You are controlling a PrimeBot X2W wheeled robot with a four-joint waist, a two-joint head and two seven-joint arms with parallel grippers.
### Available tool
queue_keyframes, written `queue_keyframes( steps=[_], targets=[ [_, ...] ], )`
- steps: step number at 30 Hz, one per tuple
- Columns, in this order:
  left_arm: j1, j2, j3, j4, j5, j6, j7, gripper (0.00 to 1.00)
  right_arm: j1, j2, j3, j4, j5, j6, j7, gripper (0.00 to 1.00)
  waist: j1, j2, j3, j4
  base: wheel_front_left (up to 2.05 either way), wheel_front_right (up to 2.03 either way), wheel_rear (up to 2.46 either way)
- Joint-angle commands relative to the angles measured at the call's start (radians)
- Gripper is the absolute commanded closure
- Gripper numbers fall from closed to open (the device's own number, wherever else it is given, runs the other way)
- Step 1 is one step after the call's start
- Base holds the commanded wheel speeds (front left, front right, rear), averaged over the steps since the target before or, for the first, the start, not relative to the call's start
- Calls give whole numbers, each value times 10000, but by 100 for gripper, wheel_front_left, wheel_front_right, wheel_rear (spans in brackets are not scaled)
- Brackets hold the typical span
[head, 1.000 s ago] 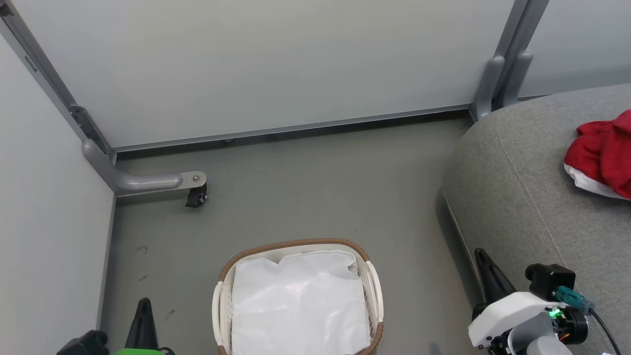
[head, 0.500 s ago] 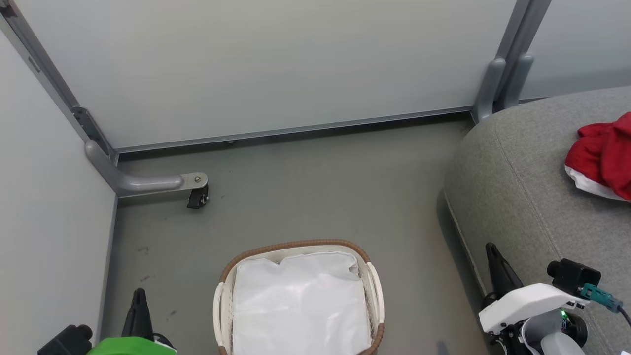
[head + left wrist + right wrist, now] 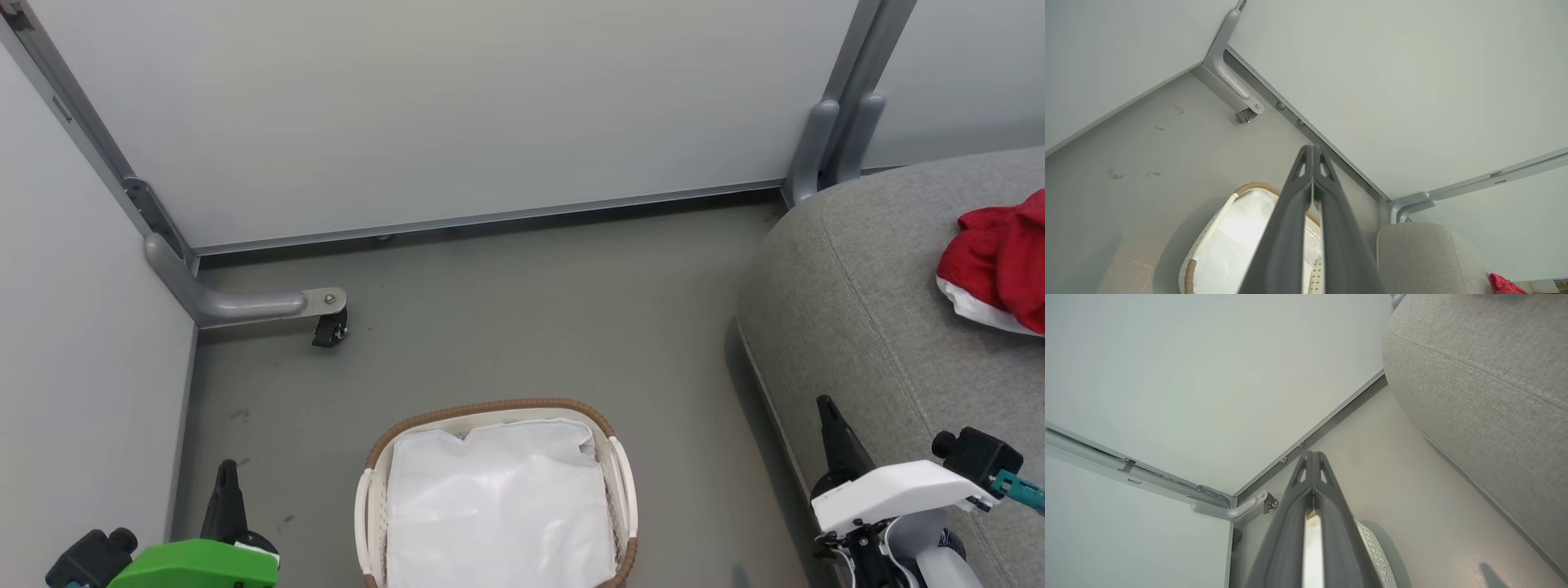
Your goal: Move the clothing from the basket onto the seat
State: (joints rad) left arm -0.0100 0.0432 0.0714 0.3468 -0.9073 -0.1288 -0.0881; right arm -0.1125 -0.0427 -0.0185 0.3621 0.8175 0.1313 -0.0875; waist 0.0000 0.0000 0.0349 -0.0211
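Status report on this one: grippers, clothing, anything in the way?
Left gripper shut, right gripper shut, both holding nothing. Clothing lying on seat. Basket showing just its white lining. No obstruction seen.

The right gripper (image 3: 1312, 457) rises from the centre of the bottom edge. Its two dark fingers (image 3: 1286, 539) are pressed together at the tips, with a narrow slot between them lower down; nothing is held. Behind the fingers, the basket (image 3: 1376, 551) stands on the grey floor (image 3: 1412, 490). A perforated white wall section and a sliver of brown rim are visible, and white lining (image 3: 1312, 547) shows through the slot. The seat (image 3: 1474, 375) occupies the upper right, a stitched seam running along its rounded edge, apart from the basket. Pale wall panels (image 3: 1208, 375) meet at the floor's corner, where a curved grey metal foot (image 3: 1229, 510) carries a caster (image 3: 1271, 503).
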Motion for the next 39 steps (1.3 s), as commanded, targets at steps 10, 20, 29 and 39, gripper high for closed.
queue_keyframes(
  steps=[10,20,29,39],
  targets=[
    [-386,66,124,-303,-1309,-14,368,100,-28,-63,-204,-342,1450,-3,368,100,0,0,-39,26,0,0,0],
    [-523,74,177,-442,-2328,-17,671,100,-14,-70,-340,-502,2608,-4,665,100,0,0,-77,51,0,0,0],
    [-609,79,222,-539,-3150,-20,898,100,-1,-76,-456,-624,3537,-5,907,100,0,0,-110,73,0,0,0],
    [-717,86,275,-661,-4005,-23,1152,100,14,-81,-567,-757,4507,-6,1154,100,0,0,-148,99,0,0,0]
  ],
)
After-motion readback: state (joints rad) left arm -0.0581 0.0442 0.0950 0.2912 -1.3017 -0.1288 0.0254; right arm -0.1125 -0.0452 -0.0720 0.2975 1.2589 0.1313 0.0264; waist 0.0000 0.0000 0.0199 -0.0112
